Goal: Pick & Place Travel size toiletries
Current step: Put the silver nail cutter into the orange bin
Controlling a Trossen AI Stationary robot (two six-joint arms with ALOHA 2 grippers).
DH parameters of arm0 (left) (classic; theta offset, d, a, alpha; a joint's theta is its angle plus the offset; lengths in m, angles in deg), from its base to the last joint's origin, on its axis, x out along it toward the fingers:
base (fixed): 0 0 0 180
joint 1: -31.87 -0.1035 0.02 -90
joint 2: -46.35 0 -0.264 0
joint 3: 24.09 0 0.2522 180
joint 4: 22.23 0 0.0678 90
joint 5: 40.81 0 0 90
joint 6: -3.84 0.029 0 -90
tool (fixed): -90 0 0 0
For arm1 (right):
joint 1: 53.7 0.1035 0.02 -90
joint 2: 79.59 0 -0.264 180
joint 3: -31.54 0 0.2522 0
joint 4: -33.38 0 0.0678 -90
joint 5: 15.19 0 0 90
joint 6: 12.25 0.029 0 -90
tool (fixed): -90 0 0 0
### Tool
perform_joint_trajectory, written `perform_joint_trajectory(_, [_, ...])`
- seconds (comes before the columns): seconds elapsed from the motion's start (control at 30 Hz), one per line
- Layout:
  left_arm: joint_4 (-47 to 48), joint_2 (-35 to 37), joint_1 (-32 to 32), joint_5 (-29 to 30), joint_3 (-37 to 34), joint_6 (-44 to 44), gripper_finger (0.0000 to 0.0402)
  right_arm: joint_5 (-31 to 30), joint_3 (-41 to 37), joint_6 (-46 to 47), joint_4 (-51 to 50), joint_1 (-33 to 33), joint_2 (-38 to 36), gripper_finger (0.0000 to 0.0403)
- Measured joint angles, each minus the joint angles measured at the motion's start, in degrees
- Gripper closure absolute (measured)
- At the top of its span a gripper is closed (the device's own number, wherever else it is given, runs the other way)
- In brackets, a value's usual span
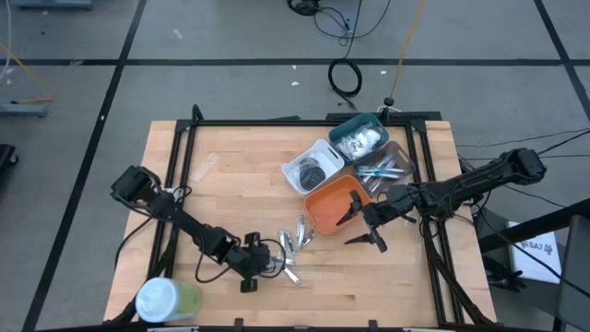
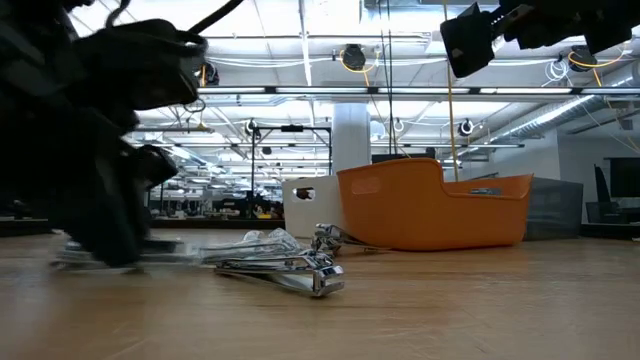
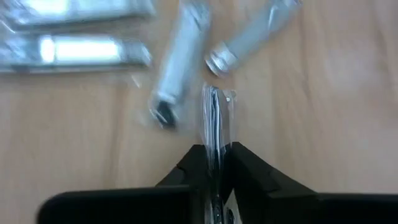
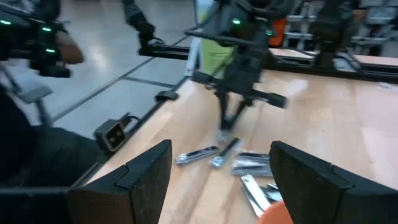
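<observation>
The left tool (image 1: 261, 267) is down on the desk (image 1: 221, 198) on the near-left side of the orange bin (image 1: 334, 205), at the edge of a loose heap of toiletries (image 1: 293, 247). Its jaws are pinched on a thin clear-wrapped stick (image 3: 216, 118) that stands up between the fingers. Crowding that stick are two silver tubes (image 3: 176, 65) and flat clear packets (image 3: 74, 50), all lying close by. A large white-and-green cylinder (image 1: 168, 300) stands at the desk's near left corner, well apart from the orange bin. The right tool (image 1: 366, 225) hangs with jaws spread and nothing in them, just beside the orange bin's near right edge. Behind the orange bin sit a white bin (image 1: 313, 167), a teal bin (image 1: 359, 136) and a dark bin (image 1: 387, 169).
</observation>
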Motion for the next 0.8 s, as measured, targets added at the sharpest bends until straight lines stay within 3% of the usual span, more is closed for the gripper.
perform_joint_trajectory(0.13, [0.75, 3.79, -0.32, -2.39, -0.22, 1.82, 0.0381, -3.41, 0.00, -0.15, -3.06, -0.08, -2.54, 0.0147])
perform_joint_trajectory(0.4, [-0.86, 12.55, -0.50, 6.70, -0.09, 9.35, 0.0368, -3.56, 0.00, 0.09, -5.82, -0.08, -4.73, 0.0147])
perform_joint_trajectory(0.57, [-8.24, 15.02, -1.28, 15.73, -0.07, 15.54, 0.0378, -3.57, 0.00, -0.26, -6.69, -0.08, -4.91, 0.0147])
perform_joint_trajectory(0.8, [-22.07, 14.29, -6.11, 17.92, 0.01, 25.50, 0.0368, -3.17, 0.00, -1.18, -9.03, -0.08, -10.52, 0.0147])
